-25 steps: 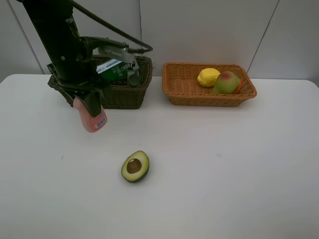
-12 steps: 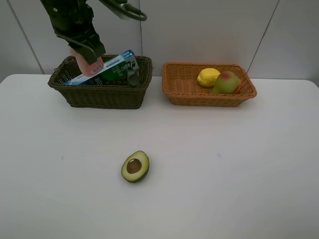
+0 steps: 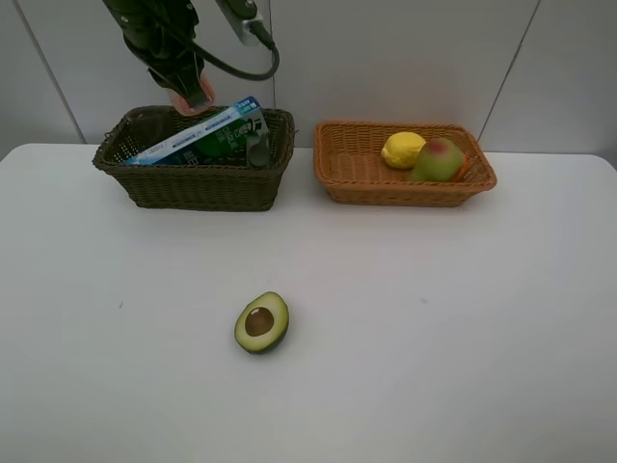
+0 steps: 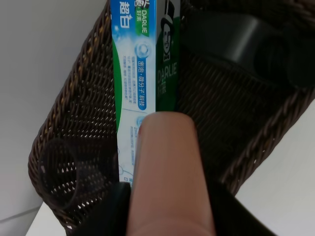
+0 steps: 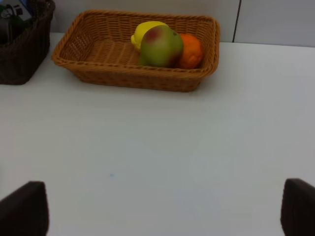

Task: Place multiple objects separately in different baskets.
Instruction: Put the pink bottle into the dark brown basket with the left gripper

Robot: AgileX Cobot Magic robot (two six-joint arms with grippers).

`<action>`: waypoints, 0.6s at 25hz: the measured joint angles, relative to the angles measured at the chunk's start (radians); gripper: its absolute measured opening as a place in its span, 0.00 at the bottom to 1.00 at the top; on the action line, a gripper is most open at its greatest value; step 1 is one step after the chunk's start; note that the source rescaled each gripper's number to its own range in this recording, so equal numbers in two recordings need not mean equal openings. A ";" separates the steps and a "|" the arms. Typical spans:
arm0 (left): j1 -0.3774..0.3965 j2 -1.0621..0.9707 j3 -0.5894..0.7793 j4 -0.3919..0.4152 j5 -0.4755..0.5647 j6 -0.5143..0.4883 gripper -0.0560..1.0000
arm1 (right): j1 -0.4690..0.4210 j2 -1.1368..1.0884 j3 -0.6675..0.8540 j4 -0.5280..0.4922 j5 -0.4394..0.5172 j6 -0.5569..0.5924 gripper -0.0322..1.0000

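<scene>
One item, the smooth pink pump bottle (image 4: pixel 170 177), hangs clamped in the left gripper (image 3: pixel 189 94) above the dark olive-brown wicker basket (image 3: pixel 193 183) for dropping beside the blue-green toothpaste box (image 3: pixel 198 138); the right gripper (image 5: pixel 157 216) gapes wide, empty.

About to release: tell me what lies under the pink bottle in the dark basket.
The toothpaste box lies directly beneath the pink bottle, slanted across the dark basket. A dark bottle sits beside it, off the drop line.

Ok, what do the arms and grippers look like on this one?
The left arm is black with a looping black cable and a light grey block near the wrist. The right gripper shows only as two dark rounded fingertips. No markings are legible.
</scene>
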 joint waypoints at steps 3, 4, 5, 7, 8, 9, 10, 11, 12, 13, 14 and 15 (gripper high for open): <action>0.000 0.043 0.000 0.012 -0.032 0.007 0.47 | 0.000 0.000 0.000 0.000 0.000 0.000 1.00; 0.000 0.055 0.000 0.012 -0.045 0.007 0.47 | 0.000 0.000 0.000 0.000 0.000 0.000 1.00; 0.000 0.069 0.000 0.012 -0.057 0.007 0.47 | 0.000 0.000 0.000 0.000 0.000 0.000 1.00; 0.000 0.093 0.000 0.015 -0.074 0.008 0.47 | 0.000 0.000 0.000 0.000 0.000 0.000 1.00; 0.000 0.107 0.000 0.015 -0.079 0.008 0.47 | 0.000 0.000 0.000 0.000 0.000 0.000 1.00; 0.000 0.120 0.000 0.016 -0.086 0.008 0.47 | 0.000 0.000 0.000 0.000 0.000 0.000 1.00; 0.000 0.131 0.000 0.016 -0.092 0.008 0.47 | 0.000 0.000 0.000 0.000 0.000 0.000 1.00; 0.000 0.143 0.000 0.016 -0.099 0.008 0.47 | 0.000 0.000 0.000 0.000 0.000 0.000 1.00; 0.001 0.153 0.000 0.016 -0.105 0.008 0.47 | 0.000 0.000 0.000 0.000 0.000 0.000 1.00; 0.003 0.159 0.000 0.016 -0.111 0.008 0.47 | 0.000 0.000 0.000 0.000 0.000 0.000 1.00; 0.004 0.164 0.000 0.015 -0.118 0.008 0.47 | 0.000 0.000 0.000 0.000 0.000 0.000 1.00; 0.005 0.168 0.000 0.015 -0.124 0.008 0.47 | 0.000 0.000 0.000 0.000 0.000 0.000 1.00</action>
